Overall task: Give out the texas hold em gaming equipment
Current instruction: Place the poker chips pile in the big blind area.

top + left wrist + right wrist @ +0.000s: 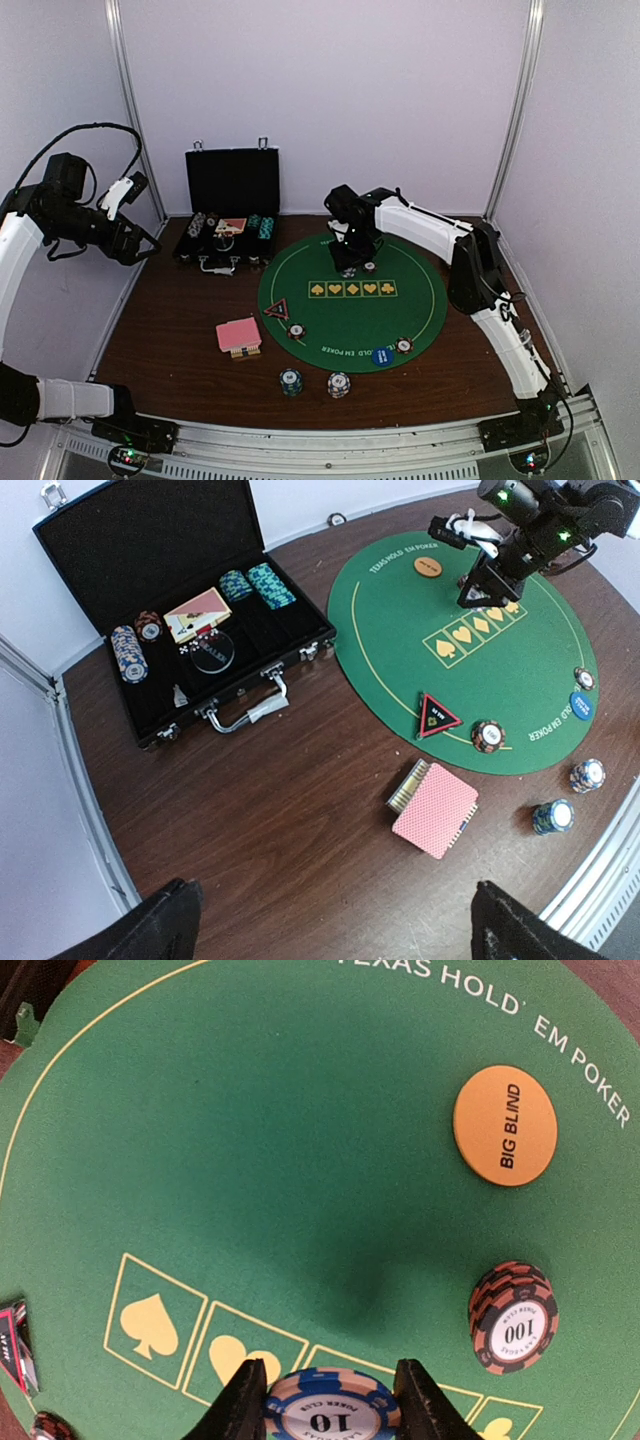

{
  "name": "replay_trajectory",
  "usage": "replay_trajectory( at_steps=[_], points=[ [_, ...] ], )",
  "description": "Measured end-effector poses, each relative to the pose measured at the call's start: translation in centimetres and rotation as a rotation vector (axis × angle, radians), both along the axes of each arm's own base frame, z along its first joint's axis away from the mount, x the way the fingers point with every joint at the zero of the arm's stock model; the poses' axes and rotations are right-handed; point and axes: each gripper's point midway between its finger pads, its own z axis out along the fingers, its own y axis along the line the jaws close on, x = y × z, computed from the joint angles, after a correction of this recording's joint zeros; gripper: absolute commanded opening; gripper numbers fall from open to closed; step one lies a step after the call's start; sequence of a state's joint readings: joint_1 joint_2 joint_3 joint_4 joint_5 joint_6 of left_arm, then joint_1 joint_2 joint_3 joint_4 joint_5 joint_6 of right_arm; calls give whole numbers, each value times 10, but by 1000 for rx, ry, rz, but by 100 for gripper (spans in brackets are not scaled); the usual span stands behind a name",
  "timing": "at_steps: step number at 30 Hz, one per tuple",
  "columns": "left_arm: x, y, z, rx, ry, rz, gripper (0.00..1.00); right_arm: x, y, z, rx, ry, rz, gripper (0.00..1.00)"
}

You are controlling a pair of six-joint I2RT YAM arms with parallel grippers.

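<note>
Right gripper (330, 1400): closed partway on a blue-white chip stack (330, 1422), which is pinched low over the suit boxes of the green mat (300, 1160).
Beside it: a red-brown chip stack (513, 1317) and the orange disc (504, 1125) are set on the mat.
Further out: the blue disc (382, 357) is laid along the mat's near edge and the triangle at its left edge; the cards (239, 335) are placed on the wood.
Left gripper (335, 925): spread wide, nothing held.
Remaining: chips are left in the case (232, 180); the task is judged about halfway.
</note>
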State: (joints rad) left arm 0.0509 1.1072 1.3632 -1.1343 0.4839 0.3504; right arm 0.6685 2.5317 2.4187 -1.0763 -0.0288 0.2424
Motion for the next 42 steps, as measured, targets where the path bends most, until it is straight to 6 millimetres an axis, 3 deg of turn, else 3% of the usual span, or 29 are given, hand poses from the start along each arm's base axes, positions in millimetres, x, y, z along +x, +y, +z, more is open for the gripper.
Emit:
replay_trajectory(
  at_steps=[12, 17, 28, 37, 42],
  points=[
    [2, -1, -9, -8, 33, -5, 98, 23, -8, -25, -15, -26, -30, 20],
    [3, -1, -11, -8, 42, -4, 98, 27, -11, -38, -18, -19, -39, 38],
    [3, 0, -13, -4, 47, -1, 98, 29, -4, -36, 22, -21, -25, 68],
    [2, 0, -13, -4, 51, 0, 98, 24, 7, -33, 52, -11, 0, 73],
    [1, 0, -15, -2, 59, 1, 97, 15, 19, -1, 82, -45, 27, 75]
  ],
)
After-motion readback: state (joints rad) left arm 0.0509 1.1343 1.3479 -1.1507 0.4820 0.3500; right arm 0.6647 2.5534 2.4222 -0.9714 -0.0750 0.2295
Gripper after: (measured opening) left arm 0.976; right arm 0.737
